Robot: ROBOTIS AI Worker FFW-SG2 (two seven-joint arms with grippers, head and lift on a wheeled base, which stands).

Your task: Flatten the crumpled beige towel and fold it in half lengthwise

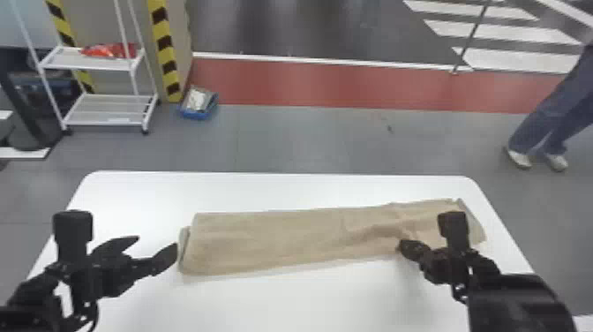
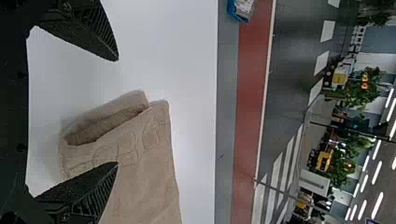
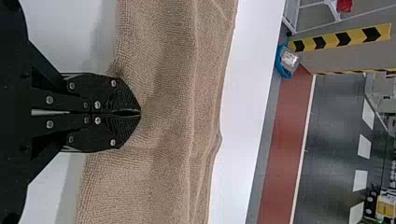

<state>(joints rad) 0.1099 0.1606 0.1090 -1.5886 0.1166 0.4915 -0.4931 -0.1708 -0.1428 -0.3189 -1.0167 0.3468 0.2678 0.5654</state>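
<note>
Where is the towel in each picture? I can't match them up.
Head view: the towel lies in a long strip across the white table.
Left wrist view: its left end, partly hidden by one finger of the open left gripper.
Right wrist view: a stretch of it, at the closed fingertips of the right gripper.
Shared landmark: the blue tray on the floor beyond the table.
</note>
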